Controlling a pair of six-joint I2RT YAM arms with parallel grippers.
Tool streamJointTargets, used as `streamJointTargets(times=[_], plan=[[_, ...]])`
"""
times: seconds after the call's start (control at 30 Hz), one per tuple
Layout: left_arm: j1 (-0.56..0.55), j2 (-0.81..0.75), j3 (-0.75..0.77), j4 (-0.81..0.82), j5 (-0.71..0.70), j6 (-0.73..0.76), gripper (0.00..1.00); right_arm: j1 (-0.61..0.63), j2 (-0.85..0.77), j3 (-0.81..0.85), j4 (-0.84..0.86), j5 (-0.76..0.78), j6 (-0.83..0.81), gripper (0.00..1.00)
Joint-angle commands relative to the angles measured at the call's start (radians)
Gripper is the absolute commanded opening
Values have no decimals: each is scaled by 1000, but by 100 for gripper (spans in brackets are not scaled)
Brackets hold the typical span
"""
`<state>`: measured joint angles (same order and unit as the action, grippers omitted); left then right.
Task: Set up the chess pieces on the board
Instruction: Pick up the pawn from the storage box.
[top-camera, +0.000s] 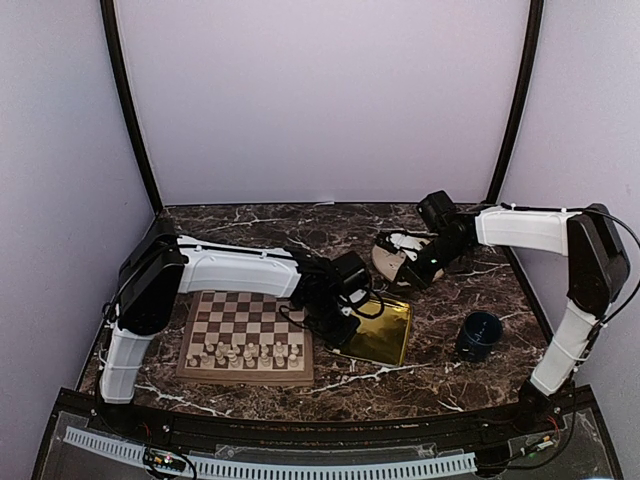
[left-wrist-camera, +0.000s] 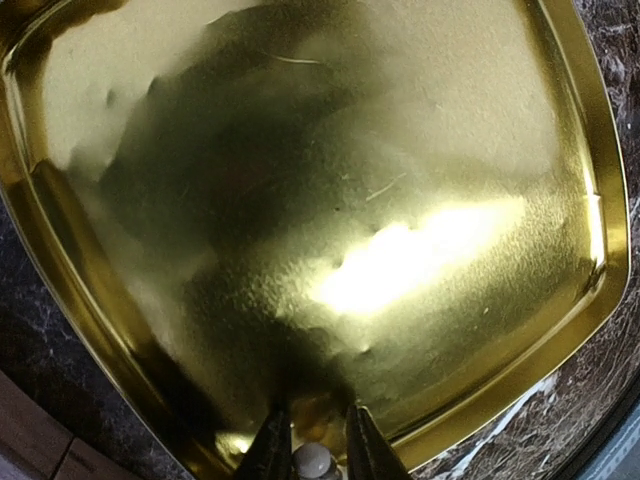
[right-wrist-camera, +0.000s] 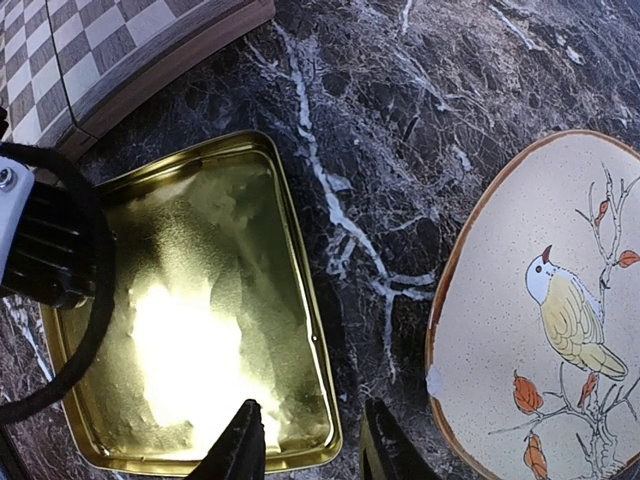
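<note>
The wooden chessboard (top-camera: 245, 322) lies at the left; its corner shows in the right wrist view (right-wrist-camera: 100, 50). Several cream-white chess pieces (top-camera: 250, 352) stand in two rows along its near side. My left gripper (top-camera: 342, 328) hovers over the gold tray's left part. In the left wrist view my left gripper (left-wrist-camera: 316, 418) is part open around one small cream chess piece (left-wrist-camera: 314, 460), just above the tray floor. My right gripper (top-camera: 412, 272) is open and empty. In its wrist view my right gripper (right-wrist-camera: 312, 450) is above the marble between the tray and a plate.
The shiny gold tray (top-camera: 385, 335) (left-wrist-camera: 400, 150) (right-wrist-camera: 190, 330) sits right of the board and has one chess piece in it. A bird-painted plate (top-camera: 392, 252) (right-wrist-camera: 520, 330) lies at the back right. A blue cup (top-camera: 478, 335) stands near the right. The left arm (right-wrist-camera: 40, 240) overhangs the tray.
</note>
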<state>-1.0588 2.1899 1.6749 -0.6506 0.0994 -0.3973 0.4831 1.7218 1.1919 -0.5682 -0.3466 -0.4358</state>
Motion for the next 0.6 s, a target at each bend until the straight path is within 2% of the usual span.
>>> streamJointTargets(times=[0.0, 0.57], plan=[[-6, 34, 49, -64, 38, 0, 22, -6, -15, -8, 5, -23, -9, 33], [-6, 41, 120, -147, 30, 16, 9, -6, -6, -3, -2, -29, -13, 34]])
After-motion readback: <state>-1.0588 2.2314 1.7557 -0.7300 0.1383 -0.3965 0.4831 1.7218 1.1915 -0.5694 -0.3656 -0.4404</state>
